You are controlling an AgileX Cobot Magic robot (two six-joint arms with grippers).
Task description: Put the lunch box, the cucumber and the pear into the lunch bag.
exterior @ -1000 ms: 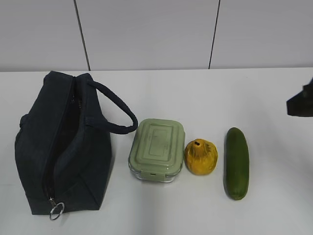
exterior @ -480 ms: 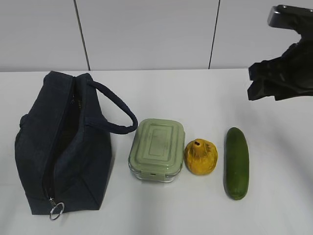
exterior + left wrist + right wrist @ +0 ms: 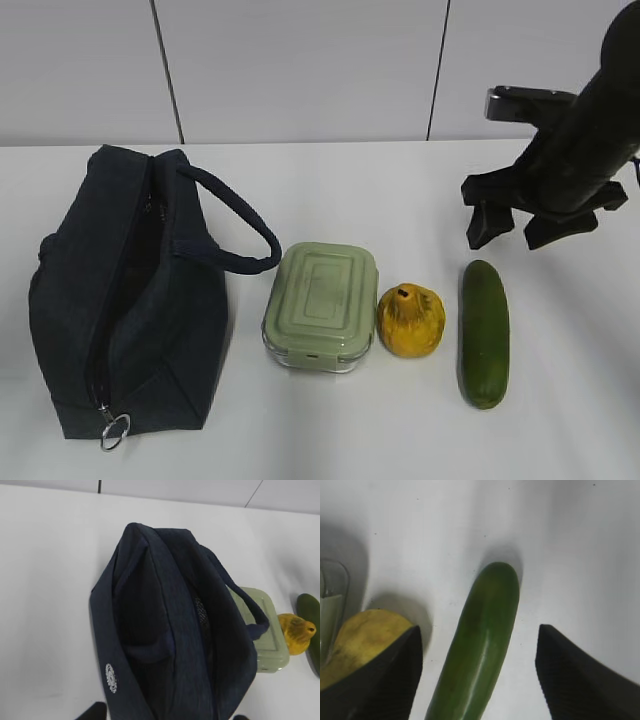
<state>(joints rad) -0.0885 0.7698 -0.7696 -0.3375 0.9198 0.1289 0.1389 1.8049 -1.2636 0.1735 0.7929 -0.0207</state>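
White tabletop (image 3: 350, 190), matte, faint shadows on it. Behind its far edge, a pale wall (image 3: 300, 70) of flat panels, split by two thin dark vertical seams (image 3: 167, 70), one toward the left, one toward the right. Wall base meets the tabletop's far edge.

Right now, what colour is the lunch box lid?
Pale sage green; the lunch box lid shows best in the exterior view.

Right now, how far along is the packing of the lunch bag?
Nothing is packed yet. The lunch bag lies unzipped, and the lunch box, pear and cucumber all sit on the table beside it. The right pincer is open above the cucumber's far end, holding nothing. All three items are left.
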